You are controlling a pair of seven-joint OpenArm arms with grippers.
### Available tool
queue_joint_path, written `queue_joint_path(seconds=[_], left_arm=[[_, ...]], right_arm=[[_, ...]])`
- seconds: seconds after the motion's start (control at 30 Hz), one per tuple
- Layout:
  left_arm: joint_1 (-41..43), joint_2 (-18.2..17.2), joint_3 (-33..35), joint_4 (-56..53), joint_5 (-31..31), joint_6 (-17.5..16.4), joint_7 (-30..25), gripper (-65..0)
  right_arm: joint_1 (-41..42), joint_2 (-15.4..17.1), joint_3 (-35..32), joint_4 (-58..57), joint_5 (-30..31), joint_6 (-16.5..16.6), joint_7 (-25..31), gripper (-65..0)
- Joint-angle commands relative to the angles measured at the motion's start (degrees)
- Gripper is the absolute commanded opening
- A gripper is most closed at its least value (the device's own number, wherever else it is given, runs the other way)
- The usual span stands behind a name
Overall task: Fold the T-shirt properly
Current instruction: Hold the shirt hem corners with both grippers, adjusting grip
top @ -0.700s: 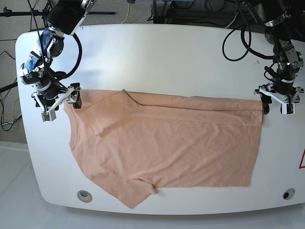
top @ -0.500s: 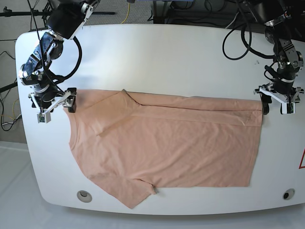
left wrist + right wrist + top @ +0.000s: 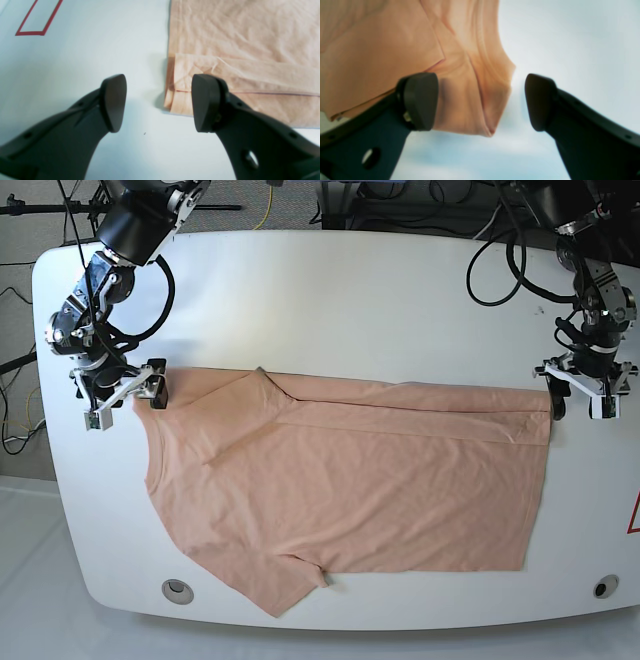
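T-shirt [image 3: 350,490] lies flat on the white worktop [image 3: 330,300], peach, lightly wrinkled. Far long edge is folded over toward the near side into a narrow band running nearly the whole width. One sleeve points to the near edge of the worktop, its tip close to the rim.

My left gripper [image 3: 581,393] hangs at the shirt's hem-side far corner. Fingers [image 3: 113,102] stand apart, nothing between them. In the left wrist view one finger is over bare worktop, the other over the stacked cloth layers at that corner; the folded band's end shows just past it. Whether that finger touches the cloth, I cannot tell.

My right gripper [image 3: 122,392] sits at the opposite far corner, by the shoulder. Fingers [image 3: 421,100] spread wide, empty. Right wrist view is blurred: one finger is in front of the cloth, the other in front of bare worktop, and the rounded shoulder edge of the T-shirt [image 3: 460,82] lies in the gap between them. Contact not discernible.

A red outlined marking [image 3: 37,18] on the worktop shows well apart from the shirt in the left wrist view. Two small round fittings [image 3: 178,588] sit in the near rim.
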Motion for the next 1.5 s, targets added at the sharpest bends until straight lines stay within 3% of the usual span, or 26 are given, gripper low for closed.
queue_joint_path(seconds=[0.0, 1.3, 1.37, 1.47], left_arm=[[-0.4, -0.8, -0.3, 1.2, -0.8, 0.1, -1.7, -26.5], [-0.2, -1.2, -0.4, 1.0, -1.2, 0.3, -2.2, -27.2], [-0.2, -1.2, -0.4, 1.1, -1.2, 0.3, -2.3, -27.2], [0.0, -1.1, -0.3, 1.6, -1.1, 0.3, -2.4, -27.2]], right_arm=[[1.2, 0.9, 0.2, -0.7, 1.0, 0.4, 2.0, -14.2], [-0.5, 0.4, -1.1, -7.7, 1.5, 0.4, 7.5, -11.4], [-0.6, 0.2, -1.4, -7.6, 1.4, 0.4, 7.6, -11.7], [-0.5, -0.1, -1.4, -8.1, 1.7, 0.4, 7.5, -17.3]])
